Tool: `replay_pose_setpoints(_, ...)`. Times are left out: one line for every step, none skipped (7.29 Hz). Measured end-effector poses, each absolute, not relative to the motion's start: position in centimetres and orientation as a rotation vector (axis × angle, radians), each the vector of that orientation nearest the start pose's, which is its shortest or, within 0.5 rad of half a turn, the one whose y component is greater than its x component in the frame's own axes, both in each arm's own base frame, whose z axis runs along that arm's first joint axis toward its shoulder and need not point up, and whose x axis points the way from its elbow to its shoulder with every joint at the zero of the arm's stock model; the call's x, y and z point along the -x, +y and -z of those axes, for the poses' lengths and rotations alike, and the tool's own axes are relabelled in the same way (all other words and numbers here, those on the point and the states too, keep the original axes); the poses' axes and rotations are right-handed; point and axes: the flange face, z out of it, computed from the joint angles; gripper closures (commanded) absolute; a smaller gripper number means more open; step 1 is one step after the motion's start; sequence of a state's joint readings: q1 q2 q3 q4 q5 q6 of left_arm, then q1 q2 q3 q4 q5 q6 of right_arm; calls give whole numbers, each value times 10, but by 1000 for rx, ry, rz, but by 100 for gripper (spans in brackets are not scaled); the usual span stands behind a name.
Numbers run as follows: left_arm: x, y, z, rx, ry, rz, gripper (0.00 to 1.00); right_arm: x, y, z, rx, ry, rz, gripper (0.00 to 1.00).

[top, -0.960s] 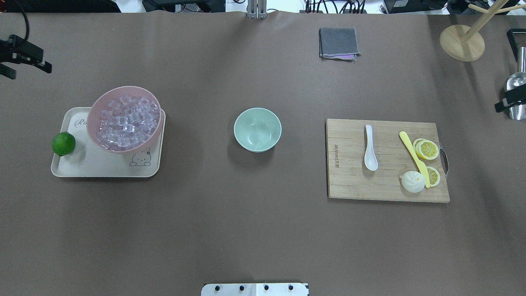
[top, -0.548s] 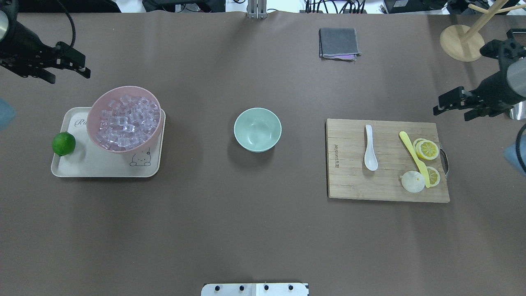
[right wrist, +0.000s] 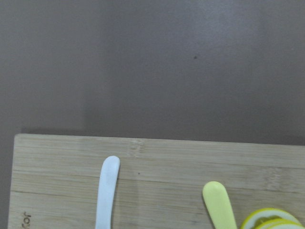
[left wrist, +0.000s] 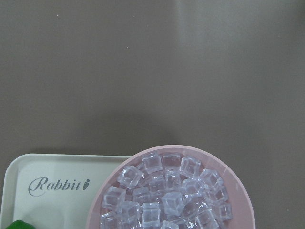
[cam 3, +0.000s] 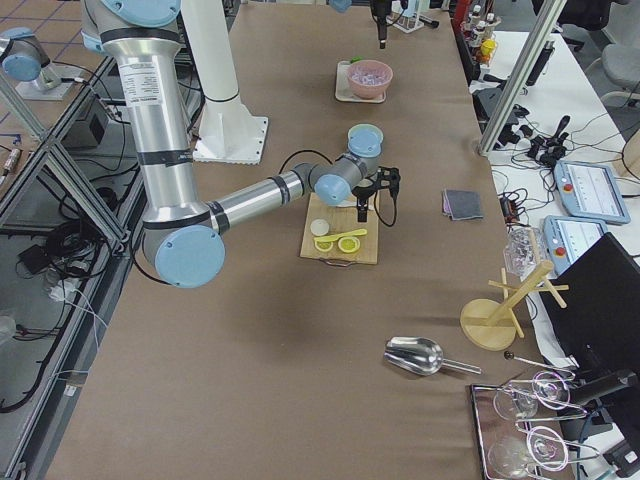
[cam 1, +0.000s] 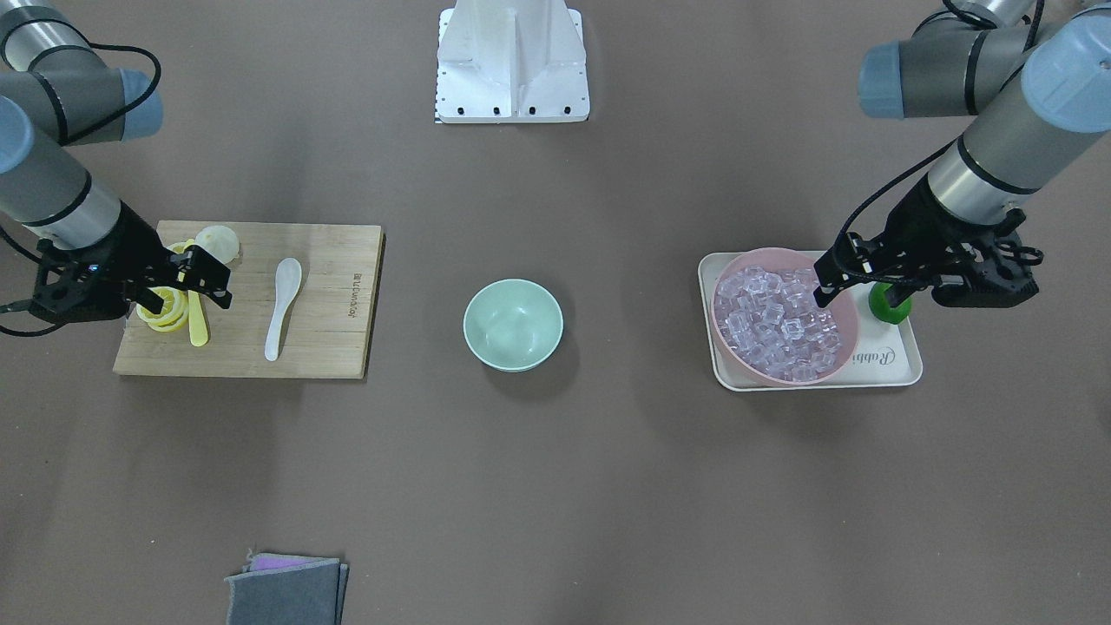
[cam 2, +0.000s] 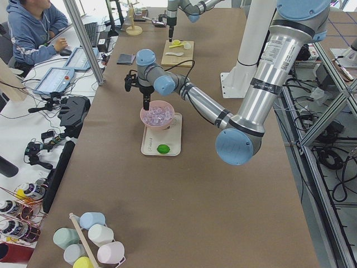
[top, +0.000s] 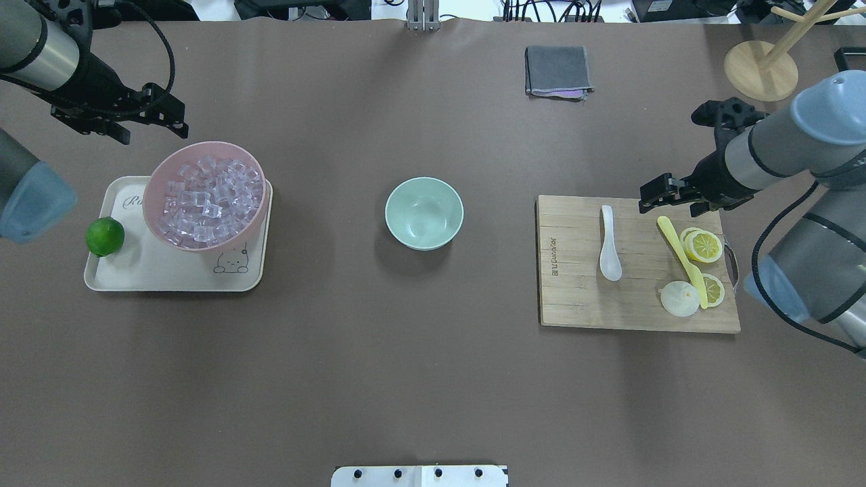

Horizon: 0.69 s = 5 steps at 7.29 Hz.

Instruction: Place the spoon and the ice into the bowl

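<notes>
On the bamboo cutting board (top: 575,297) the glossy white soup spoon (top: 609,247) lies handle far, scoop near, just left of the right gripper (top: 651,191), the nearer one, jaws apart and empty

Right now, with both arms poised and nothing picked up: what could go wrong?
1. The right gripper hangs nearer the yellow knife's end than the spoon, so it might take the wrong tool.
2. The spoon lies flat on the cutting board, and fingers may skid off its glossy handle.
3. The ice is packed tight in the pink bowl. The left gripper could lose its cube or drag extras out.
</notes>
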<state>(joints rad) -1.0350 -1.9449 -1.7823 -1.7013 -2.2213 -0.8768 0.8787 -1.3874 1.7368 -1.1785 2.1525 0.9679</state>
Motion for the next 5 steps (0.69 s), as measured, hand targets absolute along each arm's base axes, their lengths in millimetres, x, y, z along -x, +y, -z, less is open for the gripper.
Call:
replay_pose_setpoints(-257, -561, -336, -125, 909, 77, 3, 328, -493, -440, -77, -892, -22, 13)
replay_pose_setpoints(-264, -559, -336, -127, 901, 71, 3, 347, -494, -440, -75, -881, -7, 20)
replay_pose_setpoints(-268, -558, -336, -128, 898, 67, 3, 361, -496, -440, -72, -874, 4, 22)
replay_pose_setpoints(-271, -557, -336, -126, 897, 66, 3, 369, -496, -440, -70, -871, 9, 23)
replay_pose_setpoints(-272, -556, -336, -123, 898, 71, 3, 375, -496, -439, -66, -869, 14, 28)
